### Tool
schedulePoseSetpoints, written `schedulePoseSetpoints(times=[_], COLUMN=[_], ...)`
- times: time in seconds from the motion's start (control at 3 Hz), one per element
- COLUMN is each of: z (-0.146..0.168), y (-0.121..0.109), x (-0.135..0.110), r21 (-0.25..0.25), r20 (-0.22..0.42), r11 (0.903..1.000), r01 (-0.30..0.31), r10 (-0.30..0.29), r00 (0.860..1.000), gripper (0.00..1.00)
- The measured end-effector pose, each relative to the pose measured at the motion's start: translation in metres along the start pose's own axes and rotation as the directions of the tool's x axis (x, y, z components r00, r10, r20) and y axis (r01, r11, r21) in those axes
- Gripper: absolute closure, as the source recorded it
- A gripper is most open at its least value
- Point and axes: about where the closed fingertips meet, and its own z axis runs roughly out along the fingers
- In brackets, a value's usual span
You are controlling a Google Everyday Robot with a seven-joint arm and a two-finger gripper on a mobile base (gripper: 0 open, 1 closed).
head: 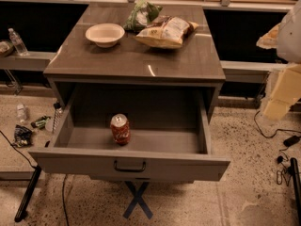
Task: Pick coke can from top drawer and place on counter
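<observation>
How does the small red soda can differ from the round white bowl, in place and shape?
The red coke can stands upright inside the open grey top drawer; the white bowl sits on the dark glossy counter. The can is tall and narrow, the bowl wide and shallow. Both stand left of centre, untouched. The gripper hangs at the right edge, away from both.

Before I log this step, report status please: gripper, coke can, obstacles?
Gripper at far right, away from top drawer. Coke can upright inside open drawer, untouched. Bowl, two snack bags on counter, rear half.
</observation>
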Motion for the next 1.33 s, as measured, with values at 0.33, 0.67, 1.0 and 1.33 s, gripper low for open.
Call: schedulePoseSetpoints(times=[0.33,0.67,1.0,1.33], z=[0.0,0.012,0.039,0.039], y=[0.0,-0.001,0.0,0.0], x=[0.0,-0.014,-0.042,-0.042], r21=[0.0,0.005,0.004,0.004], r20=[0.0,0.061,0.162,0.162], r11=[1.0,1.0,0.9999,0.9999], r01=[0.0,-0.001,-0.009,-0.009], r10=[0.0,0.0,0.008,0.008], r00=[1.0,0.998,0.987,0.987], gripper=[0.0,0.0,0.0,0.0])
